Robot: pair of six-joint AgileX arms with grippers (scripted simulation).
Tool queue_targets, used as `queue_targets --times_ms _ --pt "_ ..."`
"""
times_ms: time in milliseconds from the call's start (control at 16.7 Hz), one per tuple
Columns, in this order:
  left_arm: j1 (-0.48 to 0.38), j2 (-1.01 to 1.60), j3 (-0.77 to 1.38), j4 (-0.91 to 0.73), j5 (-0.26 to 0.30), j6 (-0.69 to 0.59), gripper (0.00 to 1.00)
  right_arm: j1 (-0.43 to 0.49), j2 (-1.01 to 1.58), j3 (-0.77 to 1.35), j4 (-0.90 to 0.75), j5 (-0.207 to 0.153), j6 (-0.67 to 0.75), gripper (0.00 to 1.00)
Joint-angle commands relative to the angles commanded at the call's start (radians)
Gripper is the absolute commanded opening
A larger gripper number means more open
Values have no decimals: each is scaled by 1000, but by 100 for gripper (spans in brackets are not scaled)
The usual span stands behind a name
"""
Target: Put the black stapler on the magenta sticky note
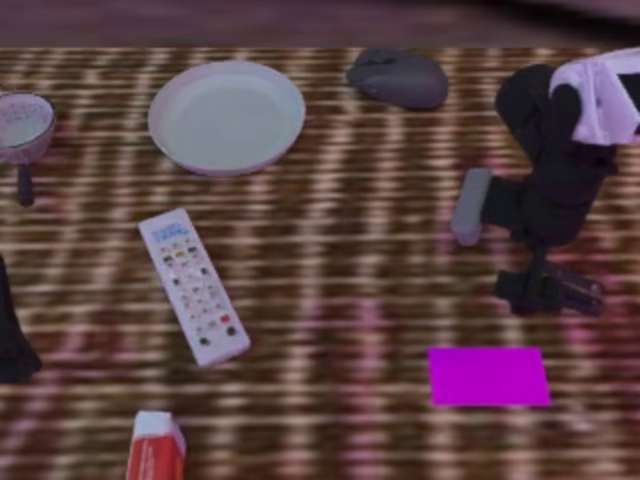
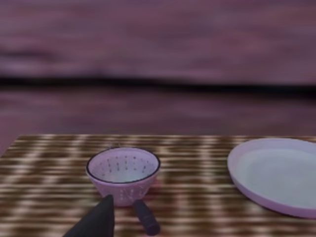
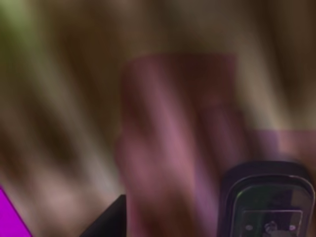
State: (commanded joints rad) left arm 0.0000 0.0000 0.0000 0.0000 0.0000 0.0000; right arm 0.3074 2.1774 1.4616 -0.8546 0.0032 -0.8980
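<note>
Black stapler [image 3: 266,202] beneath right gripper [image 1: 548,290], jaws' grip unclear; magenta sticky note [image 1: 489,376] near; left arm [image 1: 12,340] parked

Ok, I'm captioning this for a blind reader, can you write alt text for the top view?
The right gripper is low over the black stapler at the table's right, just above the magenta sticky note, which lies bare. A white remote, pale plate, grey mouse, small colander and red carton lie elsewhere; the left arm sits parked at the left edge.
</note>
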Motion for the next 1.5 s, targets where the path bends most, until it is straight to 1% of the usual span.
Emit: queue_targets --times_ms 600,660,1200,1320,1500 --pt "0 0 0 0 0 0 100 0 0 0 0 0 0 2" --pt "0 0 0 0 0 0 100 0 0 0 0 0 0 0" --pt "0 0 0 0 0 0 100 -2 -9 4 -4 0 1 0" --pt "0 0 0 0 0 0 100 -2 -20 34 -41 0 0 0" --pt "0 0 0 0 0 0 100 -1 -56 114 -170 -1 0 0"
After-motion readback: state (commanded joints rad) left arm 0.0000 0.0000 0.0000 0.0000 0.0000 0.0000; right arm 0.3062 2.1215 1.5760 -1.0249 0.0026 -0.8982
